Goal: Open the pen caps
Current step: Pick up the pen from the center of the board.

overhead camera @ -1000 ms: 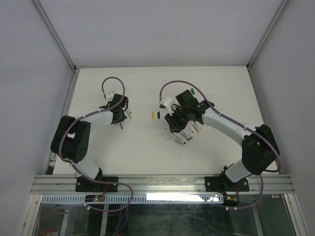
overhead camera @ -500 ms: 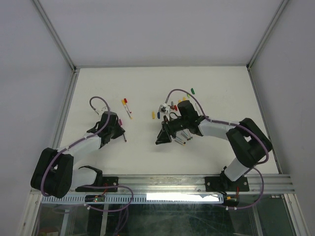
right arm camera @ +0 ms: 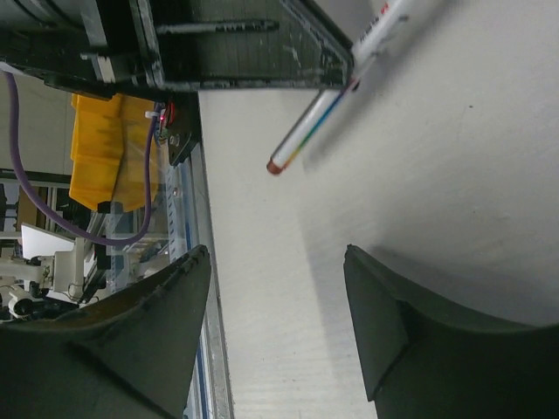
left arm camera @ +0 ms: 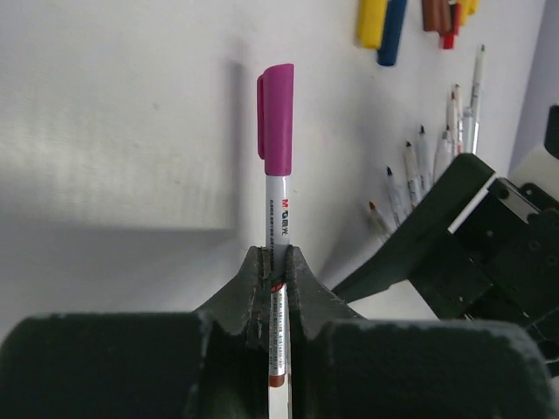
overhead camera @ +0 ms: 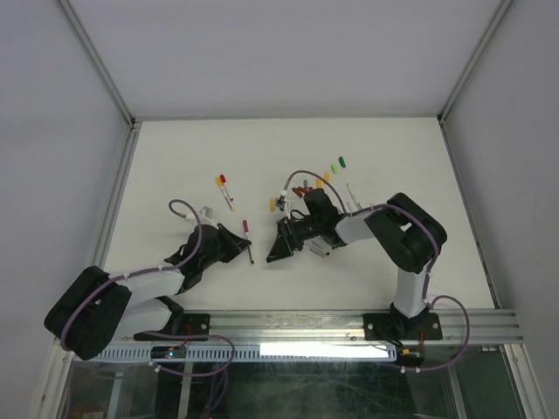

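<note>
My left gripper (left arm camera: 276, 257) is shut on the white barrel of a pen (left arm camera: 278, 223) whose magenta cap (left arm camera: 276, 118) is on and points away from me. From above, that pen (overhead camera: 248, 237) hangs just left of my right gripper (overhead camera: 276, 250). The right gripper (right arm camera: 275, 262) is open with nothing between its fingers (right arm camera: 166, 305); the held pen's tail end (right arm camera: 319, 127) shows ahead of it. Loose pen caps, yellow (left arm camera: 371, 22), blue (left arm camera: 391, 30) and dark red (left arm camera: 434, 13), lie beyond. More caps, green (overhead camera: 341, 161) and yellow (overhead camera: 327, 176), lie farther back.
Several uncapped pens (left arm camera: 419, 166) lie in a bunch by the right arm. Two capped pens (overhead camera: 225, 188), one yellow and one red, lie at the back left. The table's near edge and metal rail (right arm camera: 205, 349) show off to the side in the right wrist view.
Both arms have drawn back toward the near edge. The left gripper carried the magenta-capped pen toward the middle. The right gripper's jaws have spread wider.
</note>
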Controlling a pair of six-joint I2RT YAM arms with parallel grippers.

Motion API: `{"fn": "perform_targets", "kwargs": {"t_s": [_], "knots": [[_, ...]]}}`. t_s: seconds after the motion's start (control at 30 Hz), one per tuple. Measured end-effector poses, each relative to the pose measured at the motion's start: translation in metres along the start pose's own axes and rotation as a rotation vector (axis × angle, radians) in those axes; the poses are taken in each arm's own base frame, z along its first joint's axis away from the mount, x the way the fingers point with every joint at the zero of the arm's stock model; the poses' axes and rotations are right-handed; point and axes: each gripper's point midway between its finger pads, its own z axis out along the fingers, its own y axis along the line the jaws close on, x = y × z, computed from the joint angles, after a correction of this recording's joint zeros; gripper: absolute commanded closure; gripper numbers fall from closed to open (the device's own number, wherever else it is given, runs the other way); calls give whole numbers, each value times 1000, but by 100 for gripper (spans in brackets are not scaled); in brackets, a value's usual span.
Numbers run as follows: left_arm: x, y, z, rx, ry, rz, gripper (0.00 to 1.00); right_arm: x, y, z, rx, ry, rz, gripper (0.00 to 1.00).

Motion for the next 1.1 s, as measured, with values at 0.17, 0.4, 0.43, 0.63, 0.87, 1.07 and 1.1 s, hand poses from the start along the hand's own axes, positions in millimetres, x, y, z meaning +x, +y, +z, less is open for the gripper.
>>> {"fn": "perform_targets", "kwargs": {"t_s": [0.17, 0.4, 0.43, 0.63, 0.87, 1.07, 1.1], "knots": [[15, -26, 5, 85, 2, -52, 100, -4, 4, 4, -2, 12, 10, 35], [25, -35, 15, 103, -19, -135, 100, -2, -1, 7, 9, 35, 52, 35], [25, -35, 17, 102, -23, -144, 100, -1, -1, 8, 9, 37, 54, 35], [37, -35, 23, 96, -12, -165, 100, -4, -13, 13, 81, 32, 105, 76], [38, -36, 28, 91, -45, -177, 100, -3, -30, 13, 181, 20, 205, 91], [36, -38, 29, 98, -64, -180, 85, -5, -34, 8, 202, 11, 245, 99], [36, -38, 29, 99, -65, -180, 77, -6, -34, 8, 201, 10, 246, 100]]}}
